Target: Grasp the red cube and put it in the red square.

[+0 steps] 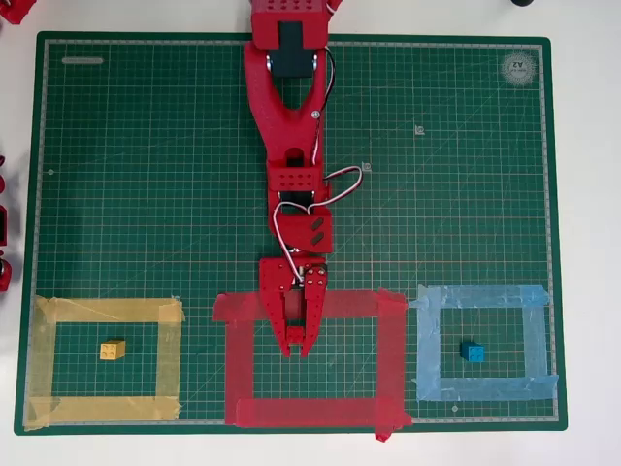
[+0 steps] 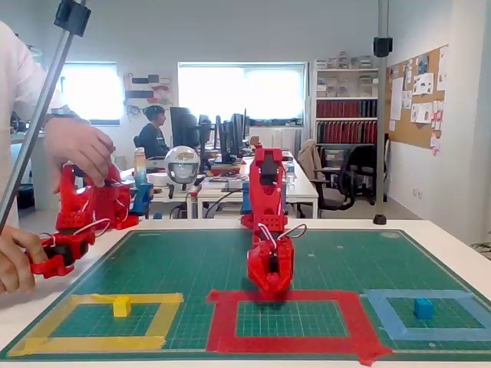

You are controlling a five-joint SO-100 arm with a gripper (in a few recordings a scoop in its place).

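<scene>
Overhead view shows a green cutting mat (image 1: 146, 194) with the red arm (image 1: 291, 126) reaching down its middle. Three tape outlines lie along the near edge: the red square (image 1: 388, 359) in the centre, a yellow tape outline (image 1: 170, 359) at picture left and a light blue tape outline (image 1: 534, 340) at picture right. The gripper (image 1: 300, 349) points into the red square, fingertips close together; it grasps the red cube. A yellow block (image 1: 113, 349) and a blue block (image 1: 473, 352) sit inside their own outlines
</scene>
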